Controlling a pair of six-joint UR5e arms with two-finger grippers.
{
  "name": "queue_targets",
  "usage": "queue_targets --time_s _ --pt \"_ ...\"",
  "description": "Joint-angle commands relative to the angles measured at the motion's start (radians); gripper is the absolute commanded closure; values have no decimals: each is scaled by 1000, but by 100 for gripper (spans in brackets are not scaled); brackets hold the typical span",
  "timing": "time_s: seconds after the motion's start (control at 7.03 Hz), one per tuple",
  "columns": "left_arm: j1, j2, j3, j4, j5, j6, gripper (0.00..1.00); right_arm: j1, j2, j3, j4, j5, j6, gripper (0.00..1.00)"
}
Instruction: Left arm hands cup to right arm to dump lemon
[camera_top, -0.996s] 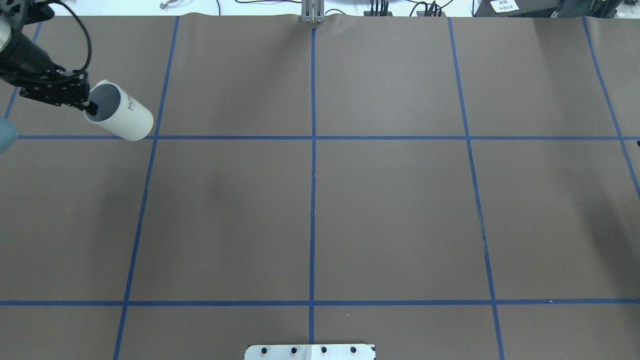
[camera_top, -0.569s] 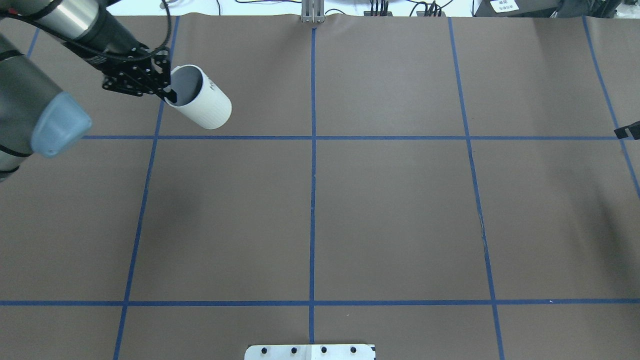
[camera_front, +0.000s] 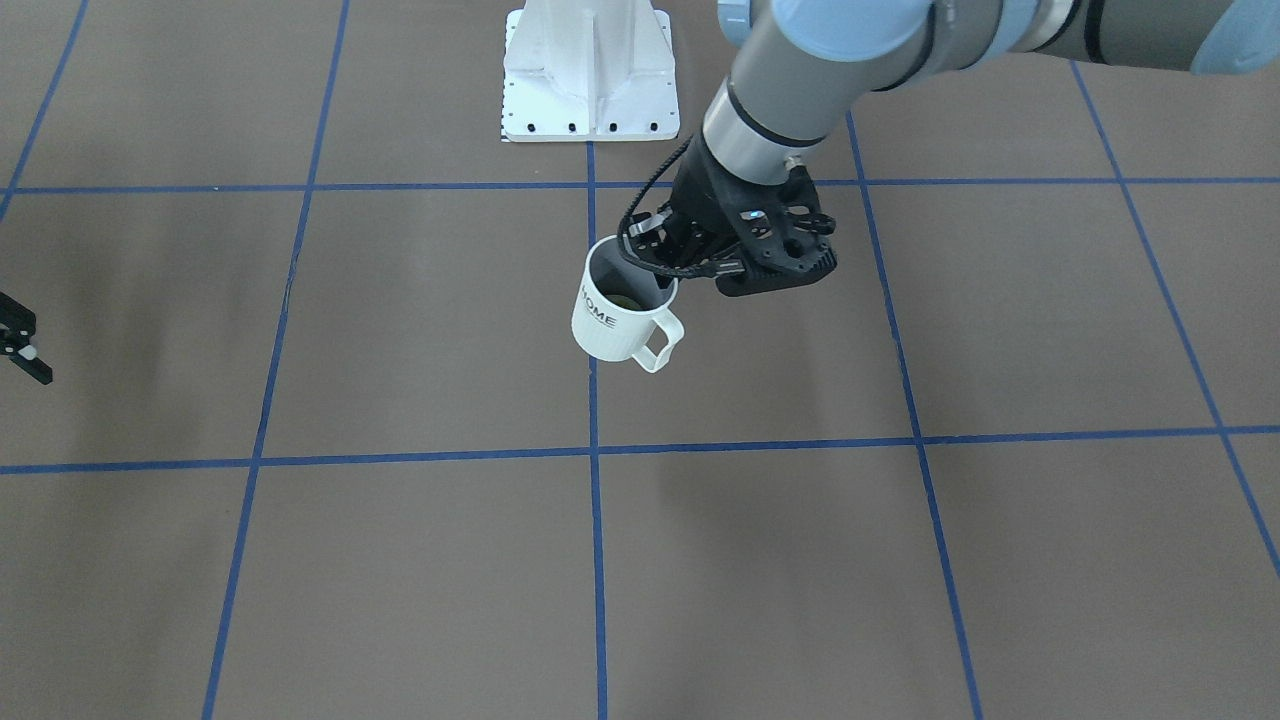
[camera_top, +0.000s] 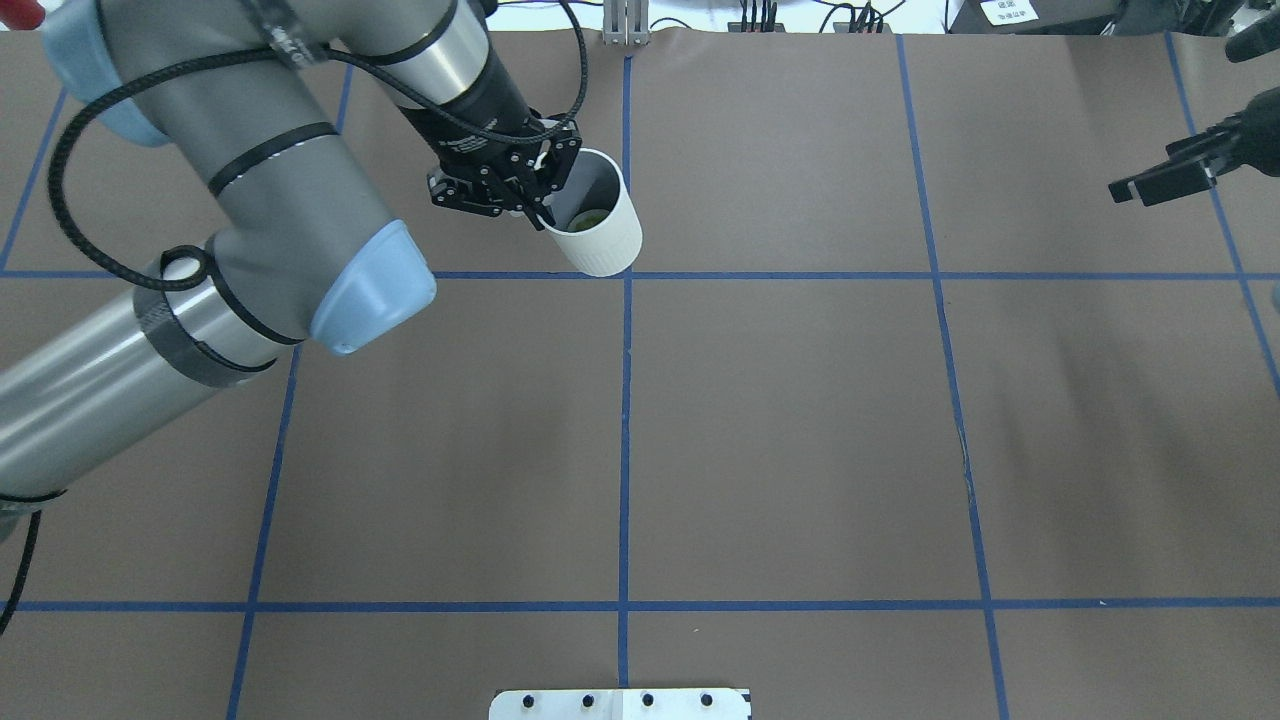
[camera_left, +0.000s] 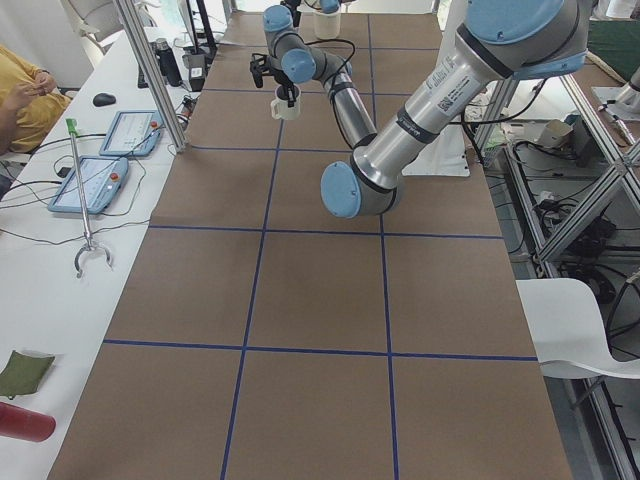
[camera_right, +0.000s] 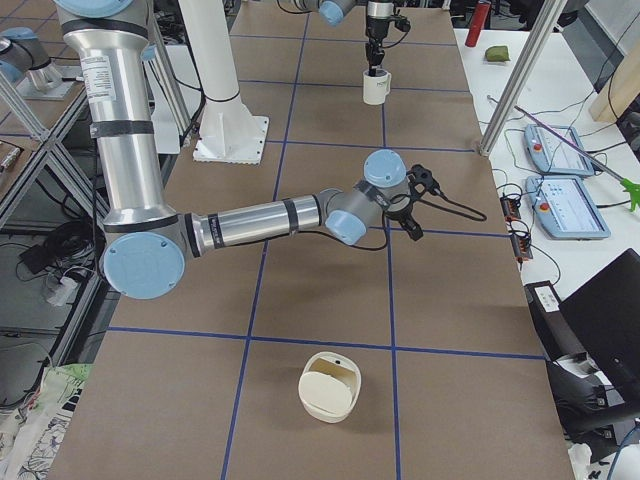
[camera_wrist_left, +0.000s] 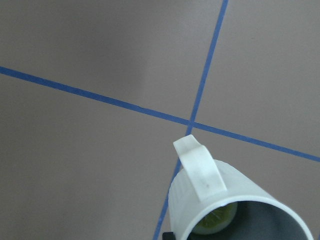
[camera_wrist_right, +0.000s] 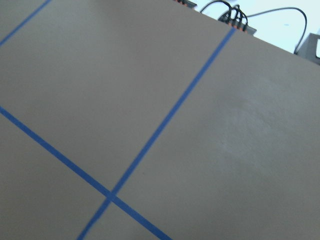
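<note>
The left fingers clamp the rim of the cup, with the lemon inside just below them. Since 0.6 s ago they have carried it rightward across the tabletop. The right fingers, spread and holding nothing, have come further in, well apart.

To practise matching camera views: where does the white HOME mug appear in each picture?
Front-facing: HOME mug at centre.
Overhead: mug upper centre.
Exterior left: mug top, left of centre.
Exterior right: mug top, right of centre.
Left wrist: mug bottom right.
Right wrist: not in it.
Shared landmark: central blue tape line.
</note>
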Motion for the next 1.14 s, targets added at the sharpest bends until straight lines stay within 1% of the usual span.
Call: queue_targets --time_s 0.0,0.14,0.28,0.43,0.57,0.85,1.0 --pt "28 -200 224 25 44 -118 100 -166 90 46 96 -221 281 4" --pt "28 -292 351 22 44 -170 100 -273 90 70 189 -395 357 4" --pt "28 -343 429 22 46 -198 100 -339 93 96 196 -465 392 3" --pt "23 -345 432 20 47 -268 100 -384 113 110 196 -534 393 3" --pt "23 -352 433 20 46 -313 100 -447 113 135 196 -623 393 2" --pt "25 -379 433 24 38 -405 100 -559 139 135 196 -818 393 2" --pt "28 -387 433 22 36 -442 100 -579 145 132 196 -849 393 2"
